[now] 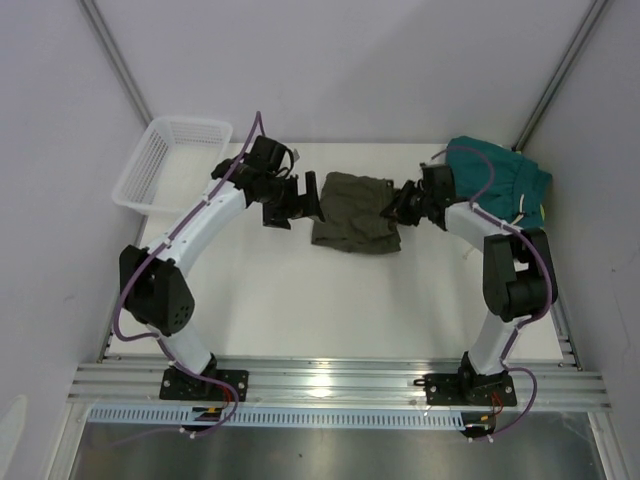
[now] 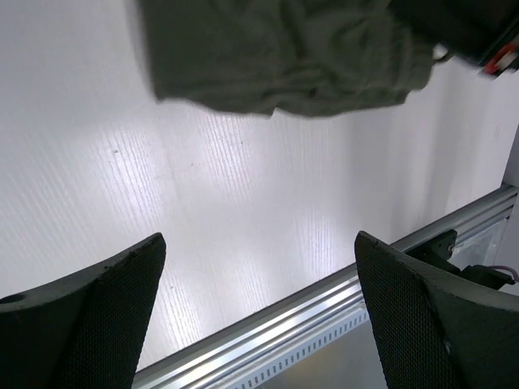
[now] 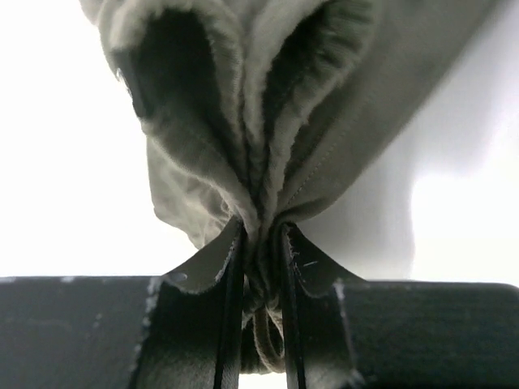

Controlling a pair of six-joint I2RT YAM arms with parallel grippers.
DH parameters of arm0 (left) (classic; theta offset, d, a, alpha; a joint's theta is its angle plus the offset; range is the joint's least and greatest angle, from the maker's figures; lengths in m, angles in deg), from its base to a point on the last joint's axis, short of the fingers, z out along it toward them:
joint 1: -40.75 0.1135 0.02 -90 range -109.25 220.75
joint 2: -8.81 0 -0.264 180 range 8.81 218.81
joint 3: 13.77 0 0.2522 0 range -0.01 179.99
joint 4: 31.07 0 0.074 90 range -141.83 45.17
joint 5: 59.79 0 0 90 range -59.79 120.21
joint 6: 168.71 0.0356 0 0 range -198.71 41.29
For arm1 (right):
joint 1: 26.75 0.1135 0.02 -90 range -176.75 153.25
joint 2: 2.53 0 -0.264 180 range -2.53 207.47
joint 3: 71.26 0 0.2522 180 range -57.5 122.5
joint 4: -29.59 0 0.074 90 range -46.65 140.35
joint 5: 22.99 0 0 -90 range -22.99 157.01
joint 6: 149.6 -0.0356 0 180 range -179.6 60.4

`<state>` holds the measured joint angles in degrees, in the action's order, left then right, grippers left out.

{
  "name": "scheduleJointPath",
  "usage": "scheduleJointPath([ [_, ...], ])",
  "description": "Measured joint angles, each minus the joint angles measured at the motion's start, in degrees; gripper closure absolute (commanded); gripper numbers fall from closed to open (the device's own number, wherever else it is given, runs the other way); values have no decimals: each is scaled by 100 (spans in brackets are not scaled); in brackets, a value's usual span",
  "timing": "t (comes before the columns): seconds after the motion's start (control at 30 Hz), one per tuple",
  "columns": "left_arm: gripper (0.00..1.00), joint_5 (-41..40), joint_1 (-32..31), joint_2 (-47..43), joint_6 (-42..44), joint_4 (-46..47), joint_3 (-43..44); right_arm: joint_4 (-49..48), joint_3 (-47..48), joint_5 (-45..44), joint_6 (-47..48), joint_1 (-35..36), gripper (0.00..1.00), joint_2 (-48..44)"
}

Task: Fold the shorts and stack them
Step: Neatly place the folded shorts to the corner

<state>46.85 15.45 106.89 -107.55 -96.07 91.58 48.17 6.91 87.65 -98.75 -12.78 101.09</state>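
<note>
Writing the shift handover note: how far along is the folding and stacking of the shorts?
Looks done: the teal shorts sit bundled at the far right corner of the table. In hand: the right gripper is shut on an edge of the olive shorts, which lie rumpled mid-table; the left gripper hangs open beside them. Left: folding that pair and stacking the two.
</note>
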Motion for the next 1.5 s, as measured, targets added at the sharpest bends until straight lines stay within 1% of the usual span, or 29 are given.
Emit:
scheduleJointPath([
  [0.1, 1, -2, 0, -116, 52, -50, -17, 522, 828, 46, 332, -354, 100, 127],
  [0.2, 1, -2, 0, -188, 98, -81, -48, 758, 1554, 164, 586, -691, 100, 496],
  [0.37, 1, -17, 0, -208, 179, -188, -116, 1073, 2072, 289, 809, -1040, 100, 1106],
  [0.53, 1, -63, 0, -264, 203, -232, -223, 1458, 2603, 605, 879, -1051, 100, 1648],
  [0.63, 1, -103, 0, -350, 210, -232, -345, 1419, 2505, 645, 874, -920, 100, 1611],
  [0.8, 1, -127, 0, -566, 197, -197, -684, 1005, 1434, 739, 610, -398, 100, 1115],
  [0.9, 1, -127, 0, -625, 195, -177, -822, 955, 1056, 782, 498, 17, 100, 973],
  [1.03, 1, -125, 0, -627, 195, -153, -901, 933, 933, 894, 435, 398, 100, 931],
  [1.17, 1, -127, 0, -638, 192, -131, -940, 1126, 1126, 960, 472, 367, 100, 938],
  [1.3, 1, -127, 0, -706, 192, -101, -1003, 1443, 1998, 964, 555, 116, 100, 1200],
  [1.5, 1, -131, 0, -748, 195, -83, -1019, 1687, 4033, 909, 455, -584, 100, 2057],
])
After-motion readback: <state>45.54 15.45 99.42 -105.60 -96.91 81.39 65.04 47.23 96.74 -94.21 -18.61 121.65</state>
